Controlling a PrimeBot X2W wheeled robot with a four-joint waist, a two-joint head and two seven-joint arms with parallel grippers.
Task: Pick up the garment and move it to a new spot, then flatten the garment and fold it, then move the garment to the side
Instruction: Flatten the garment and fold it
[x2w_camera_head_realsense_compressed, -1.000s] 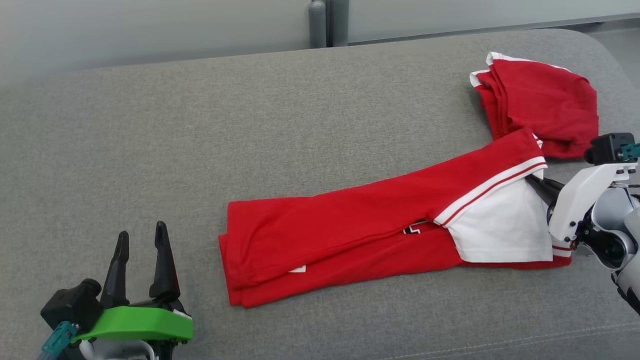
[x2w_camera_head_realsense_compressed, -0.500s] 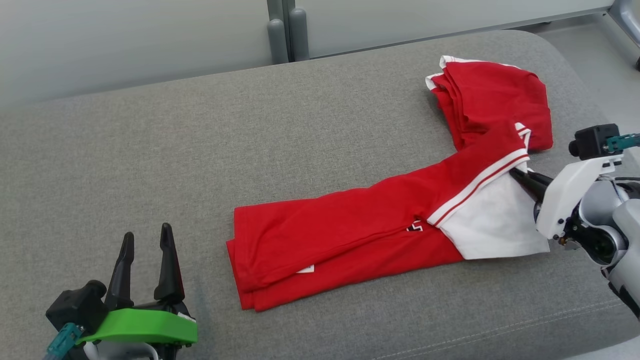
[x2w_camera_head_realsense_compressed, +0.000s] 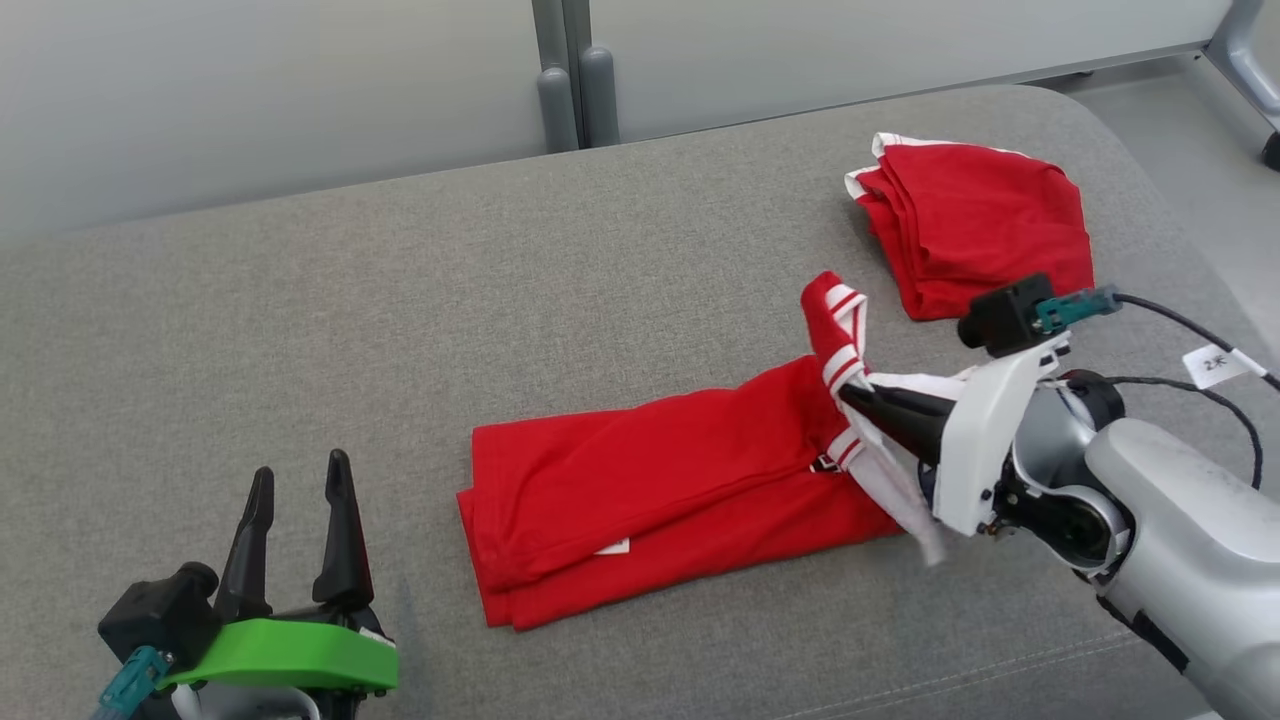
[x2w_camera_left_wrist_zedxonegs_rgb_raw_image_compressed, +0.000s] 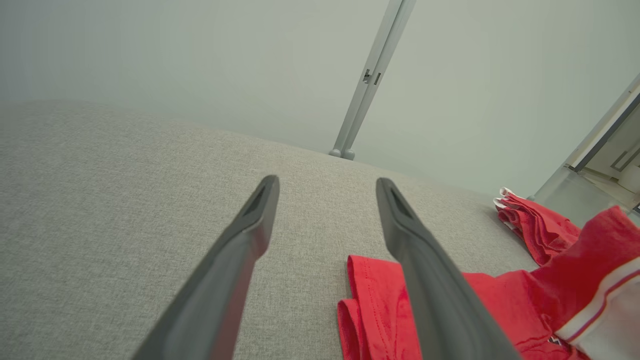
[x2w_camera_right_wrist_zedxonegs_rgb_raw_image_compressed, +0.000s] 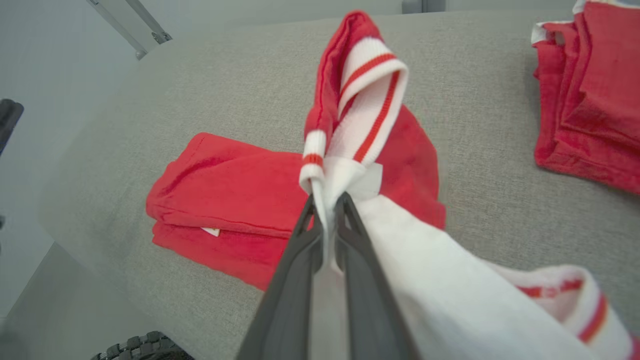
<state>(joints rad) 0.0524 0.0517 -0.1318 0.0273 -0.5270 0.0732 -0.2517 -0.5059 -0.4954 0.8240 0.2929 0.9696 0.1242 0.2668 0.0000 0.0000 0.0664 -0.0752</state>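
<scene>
Left gripper (x2w_camera_head_realsense_compressed: 300, 467): jaws spread, idle at my near left, well apart from the garment.
Garment (x2w_camera_head_realsense_compressed: 650, 490): long folded strip mid-cushion (x2w_camera_head_realsense_compressed: 400, 300), right end lifted.
Right gripper (x2w_camera_head_realsense_compressed: 848, 392): jaws pinching the white striped end.
Risk: my pinch looks thin, perhaps one layer only; a pull could slip it or drag the fold open.
Pile (x2w_camera_head_realsense_compressed: 985, 225): near; a wide swing could snag it.
</scene>
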